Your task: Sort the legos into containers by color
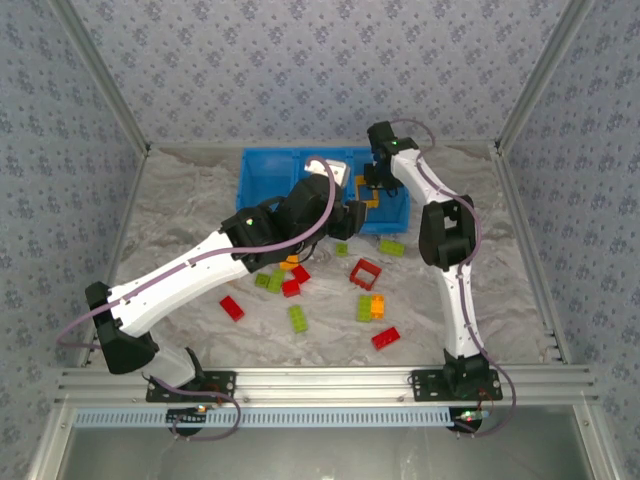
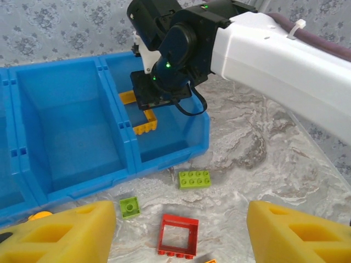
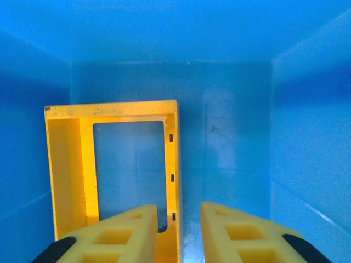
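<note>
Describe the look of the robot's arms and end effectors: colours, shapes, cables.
The left arm and right arm have white shells, black joints, grey-purple cables and green lights. The left end effector and right end effector each have two chunky yellow fingers.

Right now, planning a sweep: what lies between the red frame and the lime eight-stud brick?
Bare table, per the left wrist view, between red frame and lime brick.

The tray (image 1: 262,175) sits at the far middle of the surface (image 1: 180,230), its compartments side by side. The right pincer (image 3: 178,233) reaches down into the rightmost compartment, where a frame brick (image 3: 68,164) lies. Loose bricks (image 1: 298,318) lie scattered on the surface before the tray, between the arms. The left pincer (image 2: 181,230) hangs above some of them, near the tray's front wall.
</note>
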